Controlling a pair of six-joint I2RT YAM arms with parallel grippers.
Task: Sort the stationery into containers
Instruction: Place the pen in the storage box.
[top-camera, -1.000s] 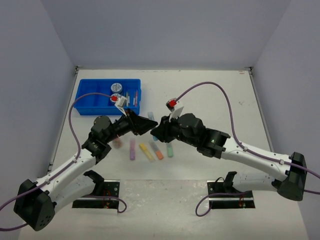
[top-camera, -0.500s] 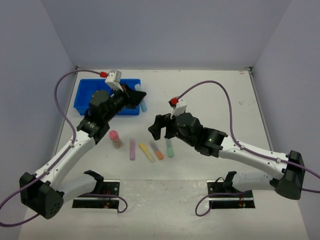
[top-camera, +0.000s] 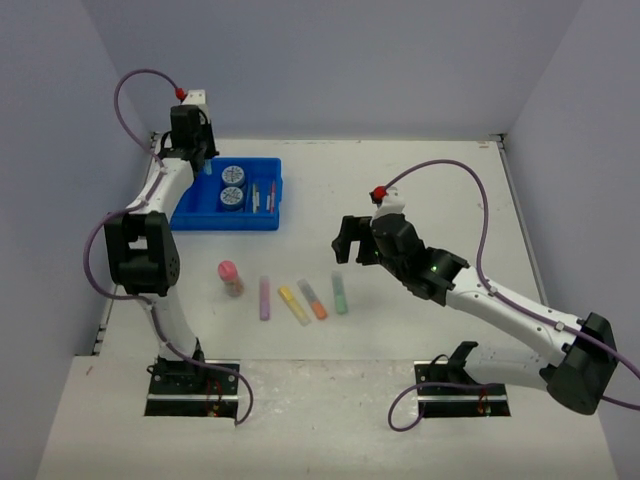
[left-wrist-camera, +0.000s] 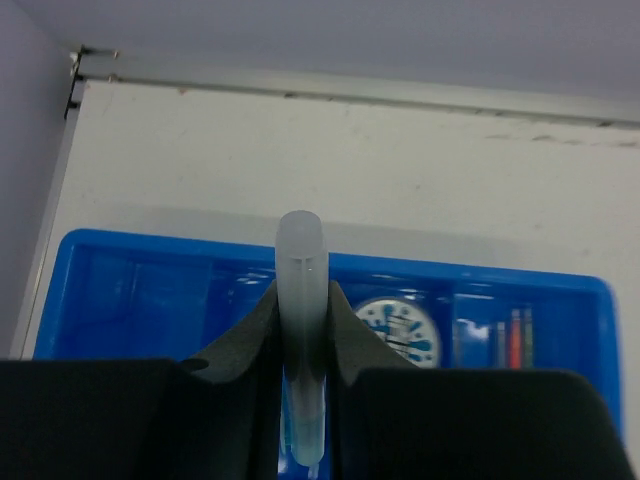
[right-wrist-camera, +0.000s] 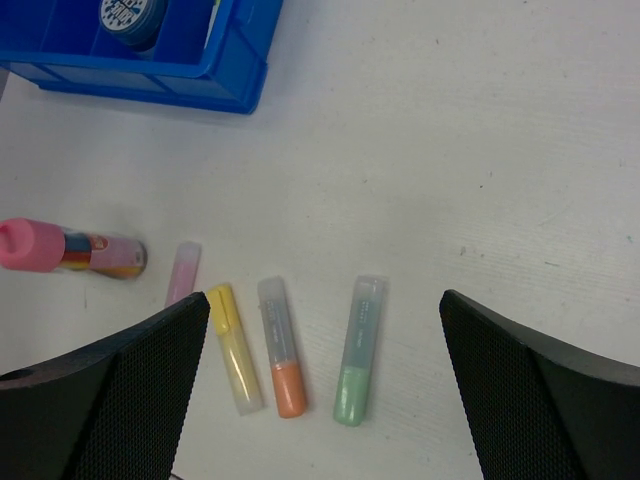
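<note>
Reaching toward the far left corner of the desk (top-camera: 420, 180), the left arm (top-camera: 165, 188) is held high over the blue tray (top-camera: 200, 218). A blue marker stick (left-wrist-camera: 302, 300) is pinched between the left fingers (left-wrist-camera: 245, 340), which are pressed against its two sides. Its frosted cap is seen sticking out past the fingertips, and its tinted end is partly hidden between the finger bases. The stick is held above the tray, but the compartment beneath it cannot be told.

The tray is set near the far left corner of the desk. A round blue tub (top-camera: 233, 175) is lodged in one of its middle compartments, and a second tub (top-camera: 231, 198) is placed just on the near side of it. Thin pens (top-camera: 263, 195) are laid in the narrow compartments at the tray's right end.

Between the tray and the near edge, a row of stationery is spread on the desk, left of the middle. A pink-capped bottle (top-camera: 231, 278) is set upright at the left end. It is followed, from left to right, by a purple marker stick (top-camera: 265, 298), a yellow marker stick (top-camera: 293, 304), an orange marker stick (top-camera: 313, 300) and a green marker stick (top-camera: 340, 297). The sticks are kept slightly apart from one another, and the yellow and orange ones are tilted.

The right arm (top-camera: 500, 300) is stretched toward the middle of the desk. The right fingers (right-wrist-camera: 110, 395) are spread wide with nothing held between them. They are poised above the bare desk just beyond the far ends of the orange and green sticks.
</note>
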